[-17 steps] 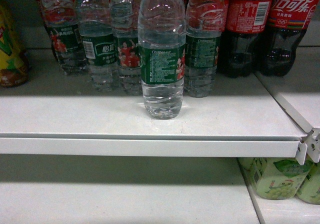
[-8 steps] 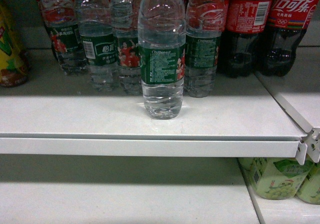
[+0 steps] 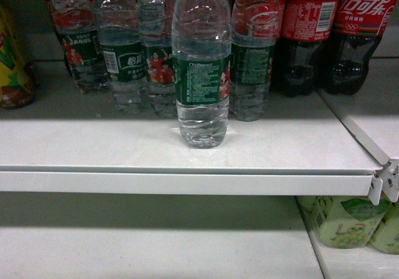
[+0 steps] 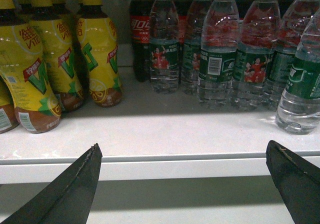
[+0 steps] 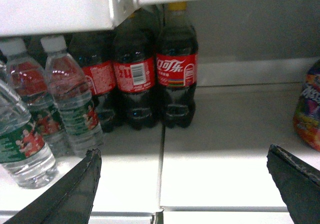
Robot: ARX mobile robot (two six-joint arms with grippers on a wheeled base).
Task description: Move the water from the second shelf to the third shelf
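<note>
One water bottle (image 3: pixel 201 73), clear and ribbed with a dark green label, stands alone near the front of the white shelf (image 3: pixel 93 148), ahead of a row of several like bottles (image 3: pixel 124 55). This front bottle shows at the right edge of the left wrist view (image 4: pixel 300 94) and at the left edge of the right wrist view (image 5: pixel 22 144). My left gripper (image 4: pixel 183 154) is open in front of the shelf lip, left of that bottle, holding nothing. My right gripper (image 5: pixel 184 156) is open to the bottle's right, holding nothing. Neither gripper shows in the head view.
Dark cola bottles (image 3: pixel 336 36) with red labels stand right of the water. Yellow-labelled tea bottles (image 4: pixel 50 69) stand at the left. A lower shelf (image 3: pixel 156 254) lies beneath, with pale green bottles (image 3: pixel 346 220) at its right. A colourful packet (image 5: pixel 309 114) sits far right.
</note>
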